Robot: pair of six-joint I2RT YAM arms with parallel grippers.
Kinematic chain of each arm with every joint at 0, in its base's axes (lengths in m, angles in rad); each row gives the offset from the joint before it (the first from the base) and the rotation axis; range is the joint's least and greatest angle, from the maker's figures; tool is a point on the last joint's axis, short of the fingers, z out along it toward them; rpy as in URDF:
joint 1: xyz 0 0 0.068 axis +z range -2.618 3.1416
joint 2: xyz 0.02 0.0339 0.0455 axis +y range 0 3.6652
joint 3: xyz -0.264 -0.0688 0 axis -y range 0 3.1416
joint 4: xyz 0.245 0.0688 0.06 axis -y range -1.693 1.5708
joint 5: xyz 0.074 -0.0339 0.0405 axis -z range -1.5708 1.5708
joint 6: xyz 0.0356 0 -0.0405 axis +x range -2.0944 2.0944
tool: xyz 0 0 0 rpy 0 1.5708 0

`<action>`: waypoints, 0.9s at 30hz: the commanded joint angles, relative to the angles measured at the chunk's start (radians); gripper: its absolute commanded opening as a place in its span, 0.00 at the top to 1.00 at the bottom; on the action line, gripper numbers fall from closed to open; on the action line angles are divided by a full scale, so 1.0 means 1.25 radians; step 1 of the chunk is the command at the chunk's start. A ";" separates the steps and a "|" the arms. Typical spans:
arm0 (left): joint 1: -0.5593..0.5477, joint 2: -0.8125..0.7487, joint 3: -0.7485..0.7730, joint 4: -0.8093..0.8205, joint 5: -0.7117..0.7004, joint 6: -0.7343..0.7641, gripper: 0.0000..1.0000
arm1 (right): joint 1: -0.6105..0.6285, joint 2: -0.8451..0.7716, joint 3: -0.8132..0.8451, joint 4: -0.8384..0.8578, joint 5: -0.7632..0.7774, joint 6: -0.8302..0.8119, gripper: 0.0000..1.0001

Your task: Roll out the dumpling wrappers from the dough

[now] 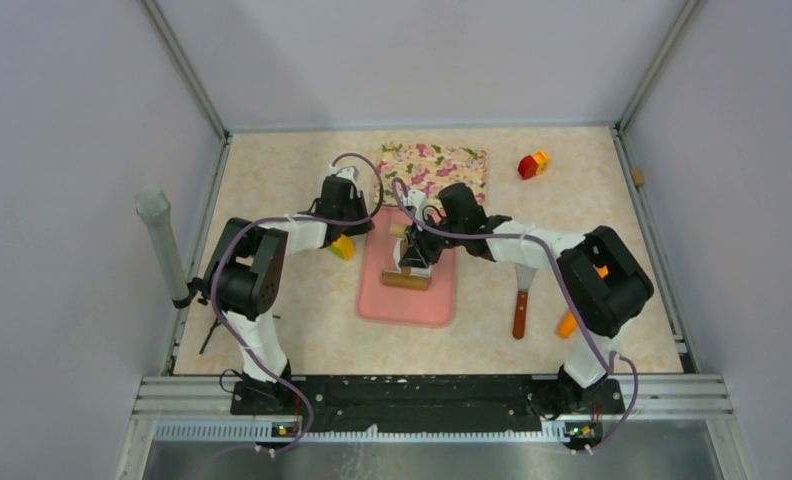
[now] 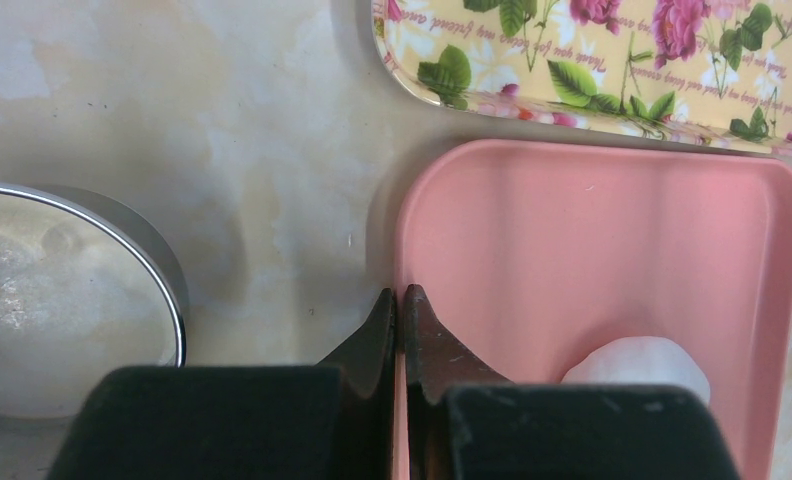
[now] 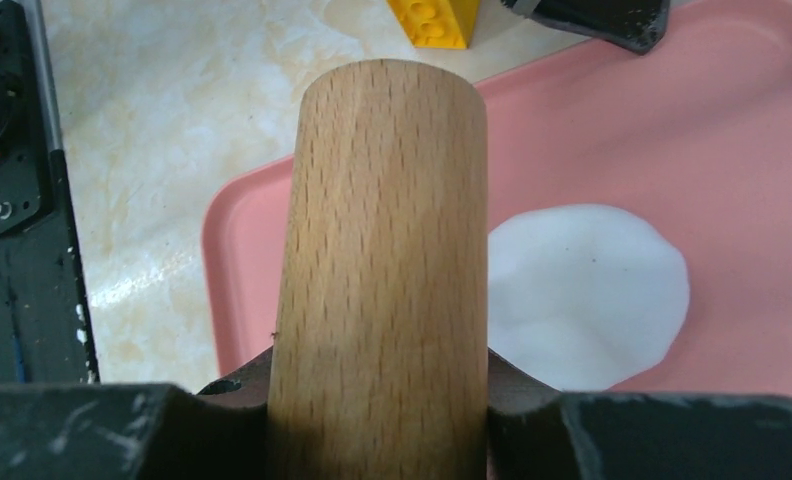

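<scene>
The dough (image 3: 582,295) is a flattened, irregular white sheet lying on the pink mat (image 3: 742,150). My right gripper (image 3: 377,370) is shut on a wooden rolling pin (image 3: 382,230), whose roller lies over the dough's front edge. In the top view the rolling pin (image 1: 407,279) lies across the pink mat (image 1: 407,305) under the right gripper (image 1: 414,264). My left gripper (image 2: 400,300) is shut with nothing between its fingers, its tips at the left edge of the pink mat (image 2: 592,250), and the dough (image 2: 637,362) peeks out at its right. The dumpling wrappers are out of view.
A silver metal ring (image 2: 122,240) stands on the table left of the left gripper. A floral tray (image 1: 434,165) lies behind the mat. A yellow block (image 1: 343,246) sits beside the mat. A spatula (image 1: 521,300), an orange piece (image 1: 568,323) and a red-and-yellow toy (image 1: 532,165) lie to the right.
</scene>
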 commanded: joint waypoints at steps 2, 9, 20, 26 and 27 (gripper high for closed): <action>0.012 0.016 -0.037 -0.075 -0.048 0.016 1.00 | -0.005 -0.053 0.018 -0.010 -0.054 0.013 1.00; 0.012 0.019 -0.035 -0.075 -0.047 0.017 1.00 | -0.077 -0.082 0.043 0.104 -0.034 0.075 1.00; 0.012 0.020 -0.034 -0.075 -0.045 0.018 1.00 | -0.068 0.011 -0.020 0.105 0.055 0.002 1.00; 0.012 0.020 -0.035 -0.074 -0.046 0.018 1.00 | -0.030 -0.016 -0.086 0.065 0.005 -0.028 1.00; 0.012 0.019 -0.035 -0.074 -0.047 0.018 1.00 | -0.024 -0.021 -0.102 0.065 -0.005 -0.027 1.00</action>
